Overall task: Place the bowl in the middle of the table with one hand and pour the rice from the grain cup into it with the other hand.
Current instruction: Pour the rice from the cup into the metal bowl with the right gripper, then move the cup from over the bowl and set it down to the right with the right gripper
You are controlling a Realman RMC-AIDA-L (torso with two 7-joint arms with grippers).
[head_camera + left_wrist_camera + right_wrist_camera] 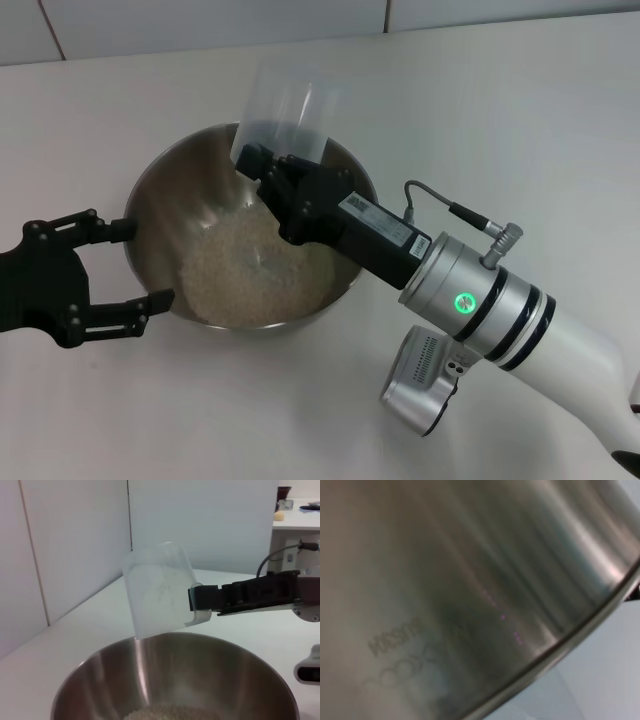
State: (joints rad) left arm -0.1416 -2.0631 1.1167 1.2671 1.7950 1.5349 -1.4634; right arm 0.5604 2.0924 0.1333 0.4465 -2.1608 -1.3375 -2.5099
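Observation:
The steel bowl (150, 215) stands on the white table (500, 120) and holds a pale heap of rice (250, 265). My right gripper (262, 170) is shut on the clear grain cup (285, 115), which is tipped upside down over the bowl's far rim and looks empty. My left gripper (130, 268) is open at the bowl's left side, both fingertips reaching over the rim from outside, not closed on it. In the left wrist view the cup (157, 590) hangs above the bowl (165, 670). The right wrist view shows mostly the bowl's brushed outside (470, 580).
The table's far edge meets a white wall (200, 25) behind the bowl. My right arm's silver wrist (480, 300) reaches in from the lower right across the bowl's near right rim.

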